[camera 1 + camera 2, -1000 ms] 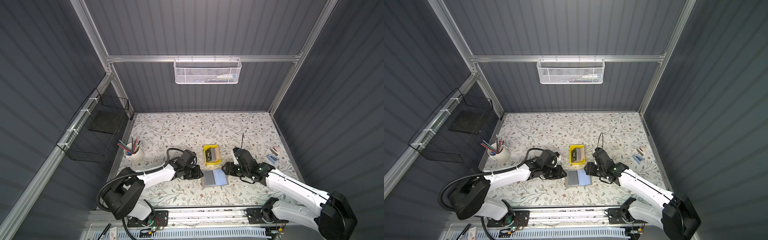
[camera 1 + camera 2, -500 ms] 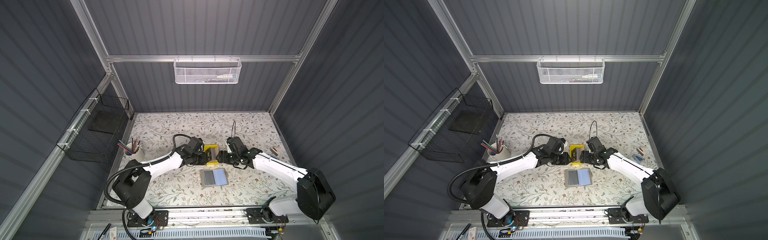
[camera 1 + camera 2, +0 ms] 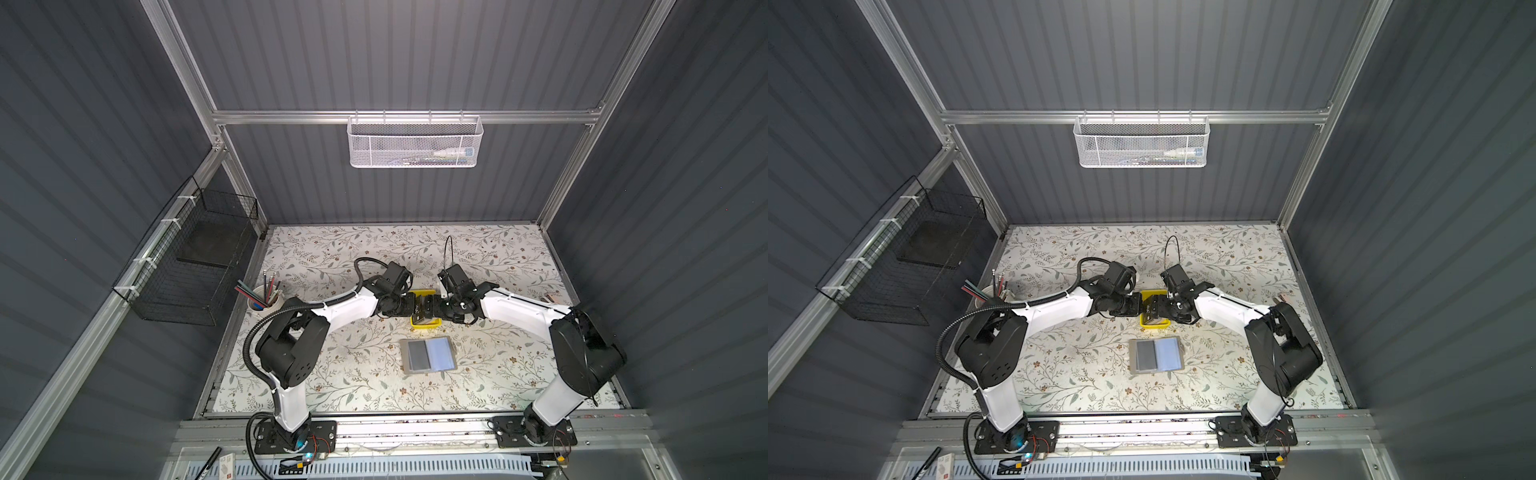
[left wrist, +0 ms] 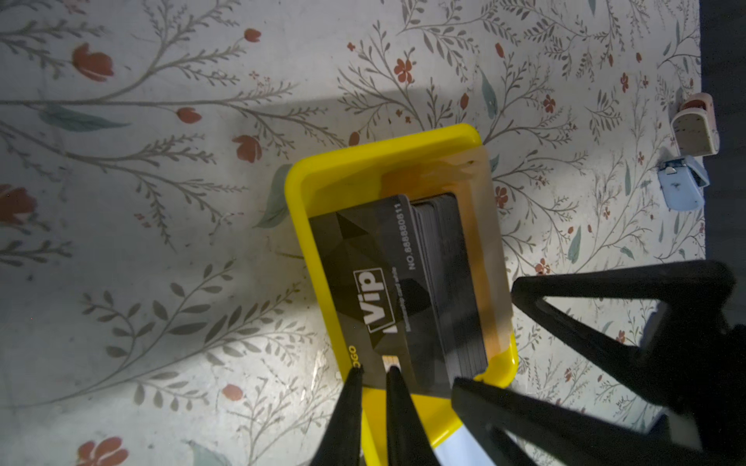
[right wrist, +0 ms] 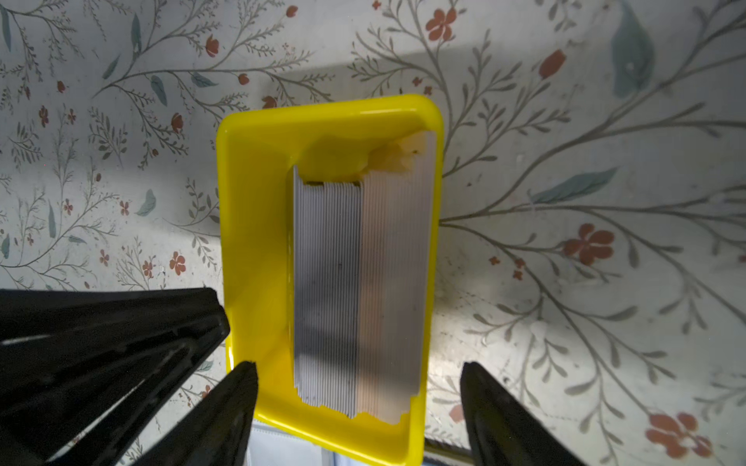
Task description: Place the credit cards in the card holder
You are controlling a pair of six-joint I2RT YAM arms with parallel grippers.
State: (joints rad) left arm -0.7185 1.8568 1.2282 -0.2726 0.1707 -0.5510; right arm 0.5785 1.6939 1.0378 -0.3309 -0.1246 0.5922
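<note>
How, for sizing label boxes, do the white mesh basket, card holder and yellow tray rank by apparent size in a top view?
1. white mesh basket
2. card holder
3. yellow tray, partly covered

Your black "VIP" credit cards [image 4: 387,290] sit stacked with a tan one in the yellow tray [image 4: 363,161]; the grey card holder [image 3: 428,357] lies open flat just beside it.

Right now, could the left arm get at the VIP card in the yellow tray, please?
Probably yes: the left gripper has its tips at the near edge of the VIP card, which faces it in the yellow tray, and nothing lies between.
</note>
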